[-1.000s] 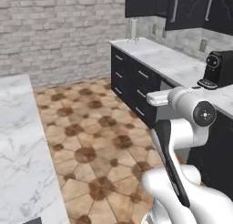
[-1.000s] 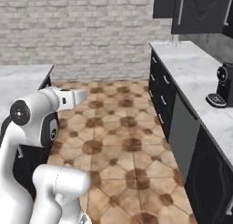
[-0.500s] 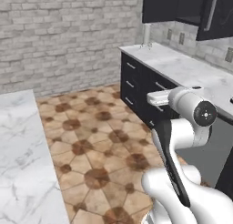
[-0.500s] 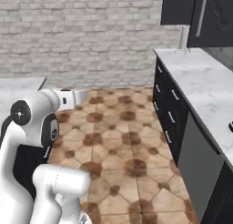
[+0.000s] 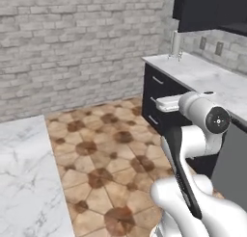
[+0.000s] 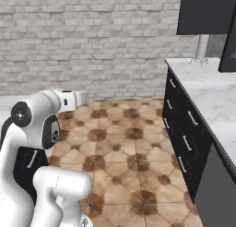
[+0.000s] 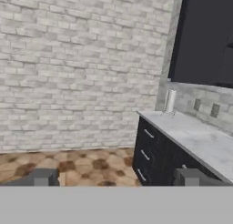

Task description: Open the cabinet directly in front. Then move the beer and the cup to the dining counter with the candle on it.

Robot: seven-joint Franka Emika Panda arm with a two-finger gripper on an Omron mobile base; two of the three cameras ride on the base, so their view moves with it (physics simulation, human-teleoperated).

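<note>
So the cabinet (image 5: 212,9) is the black upper wall unit up at about 1 o'clock from where I'm parked. It hangs over the marble surface (image 5: 212,79) that runs along the right wall, and in the hand view the cabinet (image 7: 205,36) sits at roughly 2 o'clock, its tall face standing vertical, long axis up and down. From the right base view I think I count two dark panels up there, the cabinet (image 6: 207,11) plus a second slab at the far right edge. It's cropped, so I can't really tell whether that one is an open door.

The dining counter (image 5: 24,178) is the white veined marble slab at my 8 o'clock in the left base view, its long edge running away from me toward the brick wall (image 5: 82,43).

My arm is folded up: elbow high, forearm going down to the base, and the hand section pointing level across the tiled floor (image 5: 111,154) toward the brick wall at 12 o'clock. My claw (image 7: 116,177) is spread wide open with nothing between the two tips, and it's well away from the cabinet.

Counts: three drawer handles (image 7: 144,156) stacked on the near lower unit, two outlets (image 7: 205,107) on the backsplash, and one upright silvery thing (image 7: 170,101) at the far end of the surface.
</note>
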